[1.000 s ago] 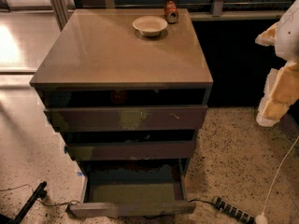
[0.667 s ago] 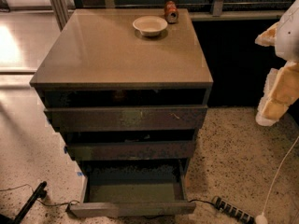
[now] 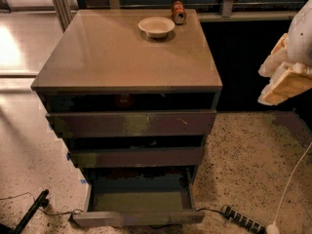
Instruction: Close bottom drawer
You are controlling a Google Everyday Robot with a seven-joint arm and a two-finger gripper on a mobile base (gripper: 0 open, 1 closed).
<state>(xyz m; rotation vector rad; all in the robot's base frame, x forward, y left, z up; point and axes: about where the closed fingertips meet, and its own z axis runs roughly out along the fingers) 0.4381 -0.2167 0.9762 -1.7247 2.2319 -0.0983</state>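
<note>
The bottom drawer (image 3: 137, 218) of a three-drawer cabinet (image 3: 126, 57) stands pulled far out toward me. Its slim dark front is lowest in view and its shallow grey-green tray (image 3: 141, 200) is bare. The middle drawer front (image 3: 136, 157) and the taller top drawer front (image 3: 131, 124) sit slightly out, stepped above it. My gripper (image 3: 288, 69), white and cream, hangs at the right edge of the view. It is higher than the cabinet top and well to the right of the cabinet, far from the bottom drawer.
A white bowl (image 3: 156, 27) and an upright can (image 3: 178, 12) sit at the back of the cabinet top. A black power strip (image 3: 242, 219) and a white cable (image 3: 291, 179) lie on the speckled floor at right. A black rod (image 3: 31, 211) lies at left.
My gripper at the right edge has closed partway. The drawers and the things on the cabinet have not moved.
</note>
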